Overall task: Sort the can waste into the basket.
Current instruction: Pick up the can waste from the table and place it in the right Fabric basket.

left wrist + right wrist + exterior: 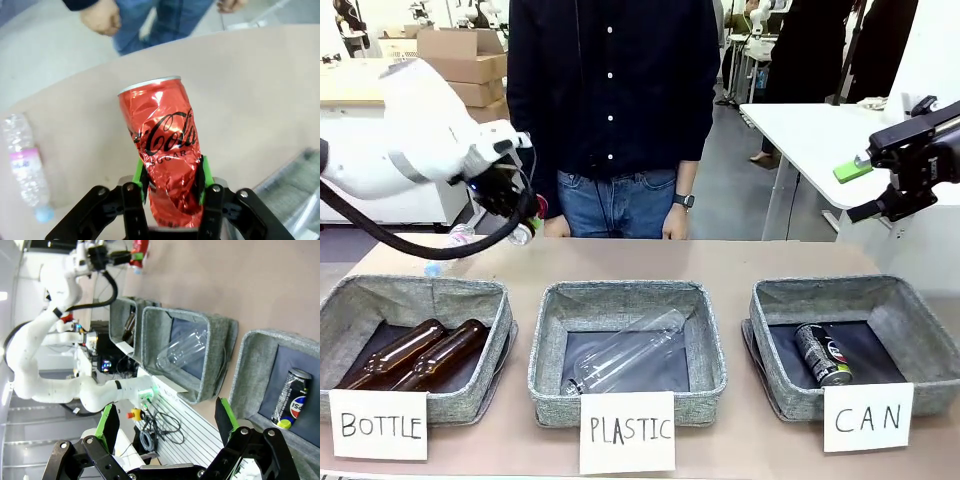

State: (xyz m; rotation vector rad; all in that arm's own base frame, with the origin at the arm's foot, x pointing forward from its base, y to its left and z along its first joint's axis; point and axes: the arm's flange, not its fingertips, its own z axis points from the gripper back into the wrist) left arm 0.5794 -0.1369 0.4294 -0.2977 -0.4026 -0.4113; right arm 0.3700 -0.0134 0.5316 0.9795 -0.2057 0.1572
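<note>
Left wrist view: left gripper (pixel 172 186) clamping dented red Coca-Cola can (pixel 161 140) near its lower end, holding it over tabletop (pixel 250 90). Black can (pixel 823 354) lying inside CAN basket (pixel 828 288). Right gripper (pixel 167 422) hanging spread wide, gripping nothing. Advice: carrying can high across PLASTIC basket (pixel 620 292), clearing rims, letting go low over CAN basket. Crumpled wall likely giving uneven hold, so avoiding jerks.
</note>
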